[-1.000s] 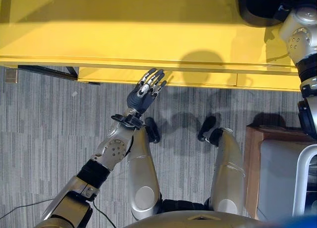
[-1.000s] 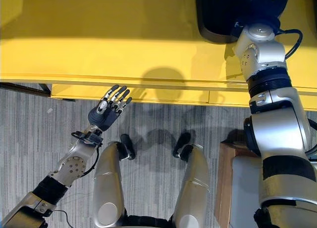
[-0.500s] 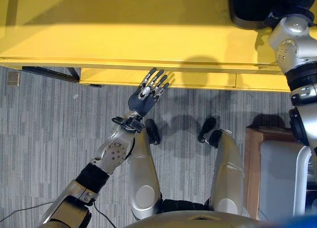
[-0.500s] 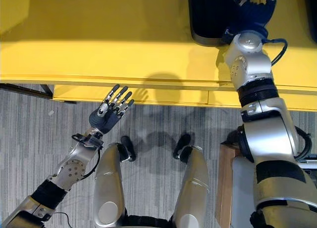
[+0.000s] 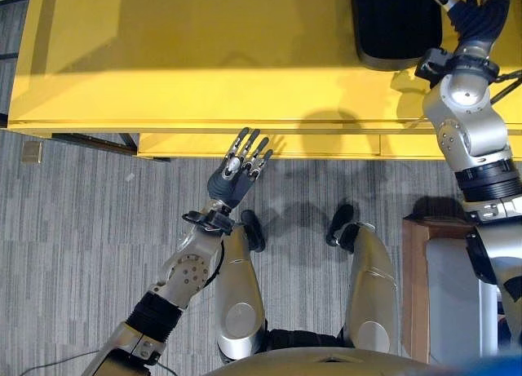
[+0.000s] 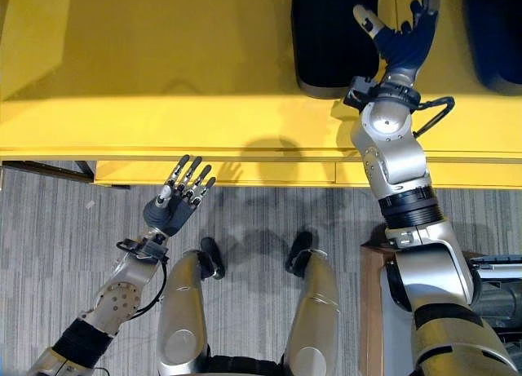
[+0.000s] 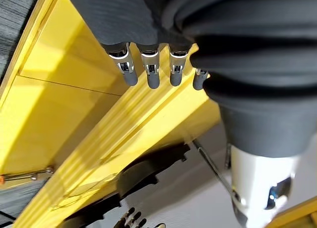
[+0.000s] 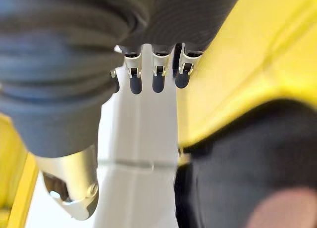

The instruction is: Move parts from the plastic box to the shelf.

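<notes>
A black ribbed part lies on the yellow shelf top, near its back right. My right hand is open just to the right of that part, fingers spread and the thumb over the part's right edge. The right wrist view shows its straight fingers with the black part beside them, not grasped. My left hand is open with straight fingers, held over the floor just below the shelf's front edge. The left wrist view shows its fingers against the yellow edge.
A second dark object sits on the yellow top at the far right. A brown wooden stand with a grey box is on the floor at the right. Grey carpet lies to the left.
The camera has tilted, so more of the yellow top shows. My right hand has come into full view, open beside the black part. The left hand has barely moved.
</notes>
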